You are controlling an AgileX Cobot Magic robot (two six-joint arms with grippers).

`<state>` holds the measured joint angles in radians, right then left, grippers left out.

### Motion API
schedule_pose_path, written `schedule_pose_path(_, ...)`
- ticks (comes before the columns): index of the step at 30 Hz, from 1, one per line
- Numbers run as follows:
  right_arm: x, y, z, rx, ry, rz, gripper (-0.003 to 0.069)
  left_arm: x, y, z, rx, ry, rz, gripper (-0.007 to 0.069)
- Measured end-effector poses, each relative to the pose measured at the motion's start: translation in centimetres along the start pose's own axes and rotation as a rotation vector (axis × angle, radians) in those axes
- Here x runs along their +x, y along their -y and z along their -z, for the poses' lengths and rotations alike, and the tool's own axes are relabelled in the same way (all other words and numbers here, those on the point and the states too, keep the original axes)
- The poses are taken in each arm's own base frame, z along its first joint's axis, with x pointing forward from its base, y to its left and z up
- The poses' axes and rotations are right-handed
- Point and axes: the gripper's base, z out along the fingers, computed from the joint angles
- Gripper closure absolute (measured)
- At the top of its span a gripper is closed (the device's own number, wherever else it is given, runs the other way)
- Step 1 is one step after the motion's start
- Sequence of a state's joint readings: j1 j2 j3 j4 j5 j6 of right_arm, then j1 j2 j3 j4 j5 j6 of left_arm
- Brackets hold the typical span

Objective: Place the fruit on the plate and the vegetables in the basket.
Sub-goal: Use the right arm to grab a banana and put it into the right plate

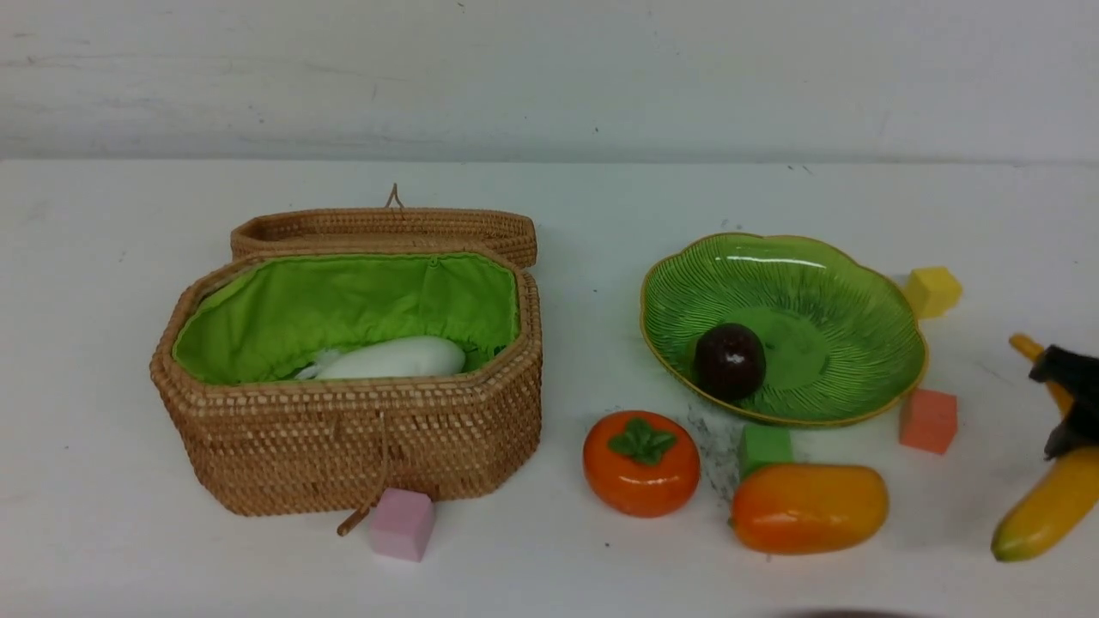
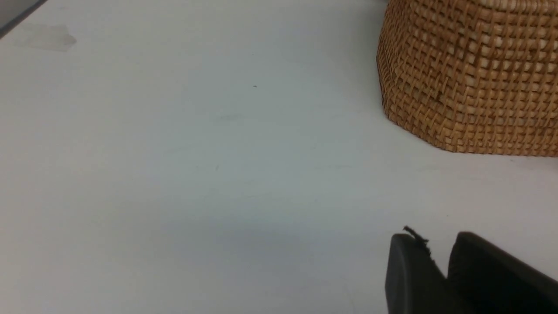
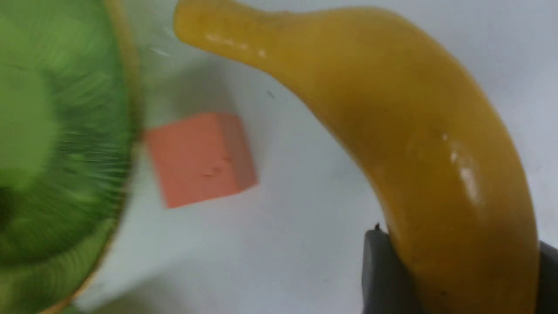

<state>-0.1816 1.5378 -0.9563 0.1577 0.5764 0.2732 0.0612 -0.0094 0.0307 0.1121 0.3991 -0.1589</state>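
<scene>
Banana [image 3: 414, 131] is clamped mid-body in the right hand [image 3: 462, 255]; I'd lift it clear of the orange cube [image 1: 927, 421] and plate [image 1: 859, 283] rim, then lay it beside the mangosteen [image 1: 730, 360]. Left hand [image 2: 440, 248] is nearly closed, empty.

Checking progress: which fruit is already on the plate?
The mangosteen, small, round and dark purple, sits on the plate. The persimmon and mango lie on the table, and the banana is in the right gripper.
</scene>
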Motion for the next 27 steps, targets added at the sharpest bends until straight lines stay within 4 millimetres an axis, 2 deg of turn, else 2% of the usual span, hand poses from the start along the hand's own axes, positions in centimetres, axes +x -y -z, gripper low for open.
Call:
schedule_pose_path(6,-2.4,-2.2,4.9,-0.11,0.103,0.112,0.0328,0.0,0.0,0.0,0.0,0.0,0.0,0.048)
schedule_pose_path(9,-3.5,-3.1,6.0,-0.152,0.112,0.139,0.0328,0.0,0.0,0.0,0.0,0.0,0.0,0.0477)
schedule_pose_path(11,-5.1,-4.3,6.5,-0.207,0.126,0.153,0.0328,0.0,0.0,0.0,0.0,0.0,0.0,0.0475)
schedule_pose_path(15,-6.3,-6.2,5.1,-0.255,0.104,0.181,0.0328,0.0,0.0,0.0,0.0,0.0,0.0,0.0471)
schedule_pose_path(18,-6.4,-9.6,2.8,-0.284,0.061,0.286,0.0328,0.0,0.0,0.0,0.0,0.0,0.0,0.0468)
schedule_pose_path(19,-6.4,-10.4,1.9,-0.281,0.042,0.313,0.0328,0.0,0.0,0.0,0.0,0.0,0.0,0.0467)
schedule_pose_path(20,-6.5,-10.6,1.8,-0.282,0.045,0.322,0.0328,0.0,0.0,0.0,0.0,0.0,0.0,0.0467)
schedule_pose_path(22,-6.7,-12.9,-0.5,-0.267,-0.004,0.384,0.0328,0.0,0.0,0.0,0.0,0.0,0.0,0.0461)
schedule_pose_path(27,-6.9,-15.0,-4.6,-0.222,-0.095,0.385,0.0328,0.0,0.0,0.0,0.0,0.0,0.0,0.0459)
